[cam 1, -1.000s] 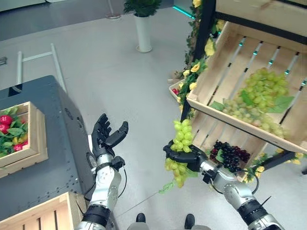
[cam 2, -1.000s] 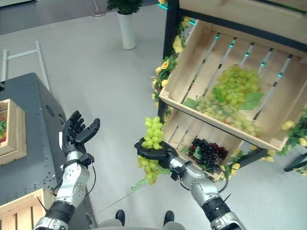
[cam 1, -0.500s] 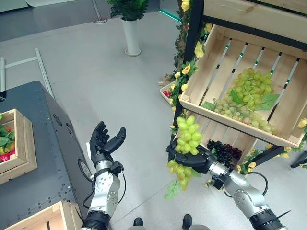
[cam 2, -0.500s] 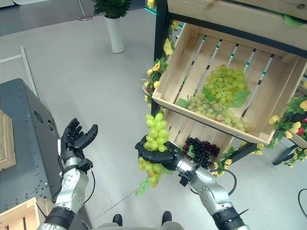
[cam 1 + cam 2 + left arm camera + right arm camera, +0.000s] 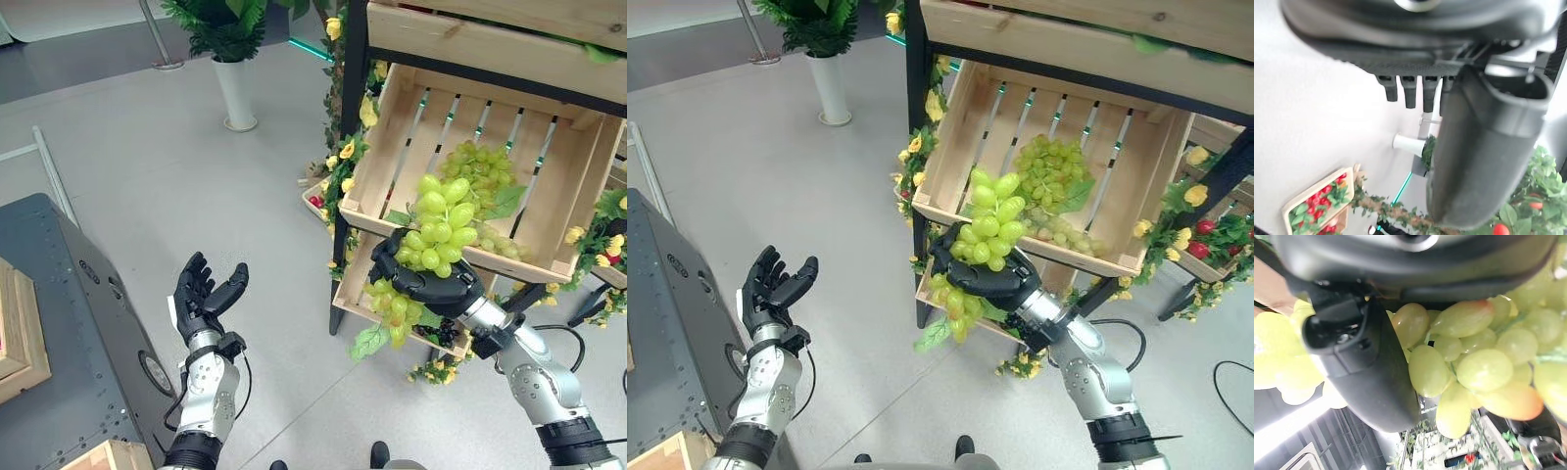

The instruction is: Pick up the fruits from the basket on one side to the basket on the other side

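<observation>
Raised grape bunch [image 5: 431,235] now hides crate's front rim [image 5: 529,266].

Two hands: left hand [image 5: 204,299], right hand [image 5: 436,286]. One bunch of green grapes [image 5: 431,231] held; one more green pile [image 5: 485,176] in the slatted crate [image 5: 392,137]. One dark grape bunch [image 5: 443,333] below. One potted plant [image 5: 231,39].
</observation>
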